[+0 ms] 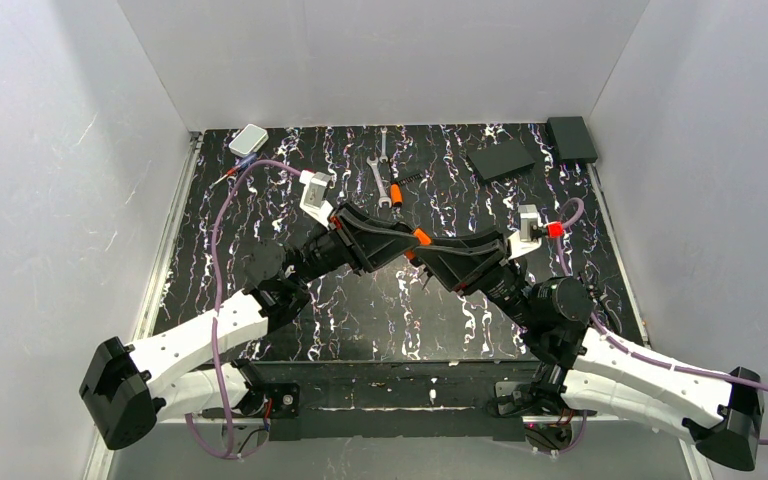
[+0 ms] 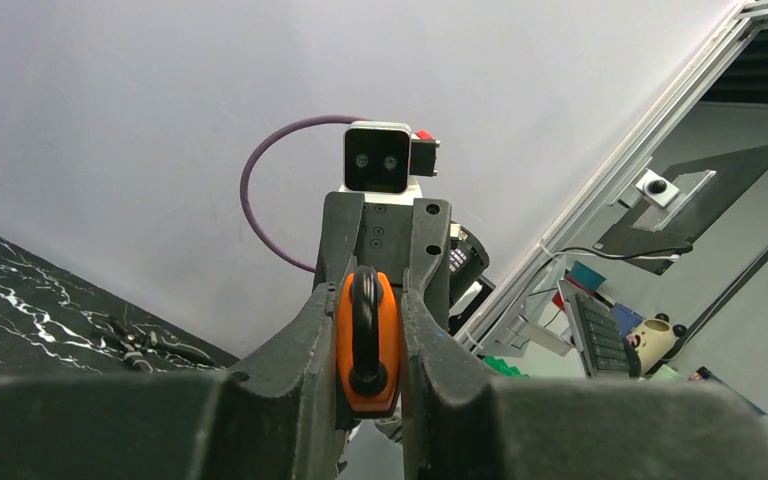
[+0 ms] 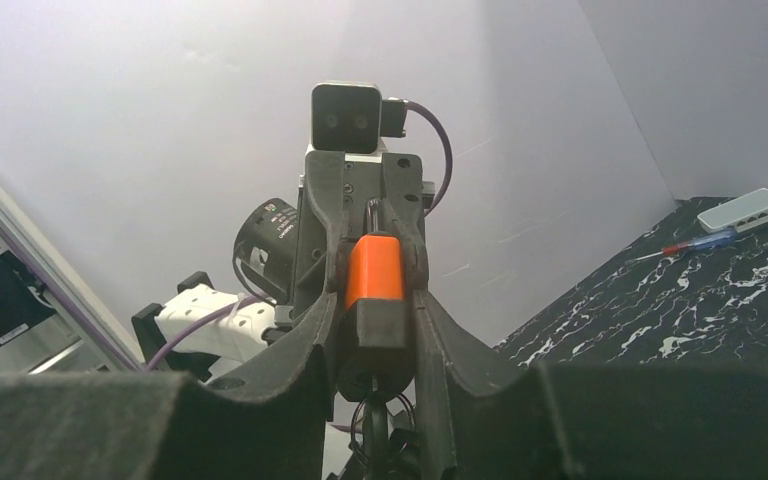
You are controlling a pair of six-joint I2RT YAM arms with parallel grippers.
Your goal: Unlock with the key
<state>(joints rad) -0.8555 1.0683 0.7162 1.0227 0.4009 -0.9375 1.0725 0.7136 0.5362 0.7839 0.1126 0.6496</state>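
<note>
Above the middle of the table (image 1: 360, 310) the two arms meet nose to nose, with an orange padlock (image 2: 385, 340) held in the air between them. The left gripper (image 2: 367, 300) has its jaws pressed against the padlock's two flat sides, the dark shackle (image 2: 365, 300) pointing back toward its own wrist. The right gripper (image 3: 375, 300) pinches the key (image 3: 375, 335) by its dark head, which sits flush against the padlock's near end. The blade is hidden, so it is probably seated in the keyway. A small ring (image 3: 375, 425) dangles below the head.

The step in hand appears to be the turn. It should go best if the right wrist rolls about the key's own axis while the left arm stays rigid as the anchor. Any sideways drift or pull between the arms would load the thin blade and could bend it or drag it out. The left jaws need a firm bite on the body, since a slipping padlock would simply spin with the key. The shackle also needs room to spring free
</note>
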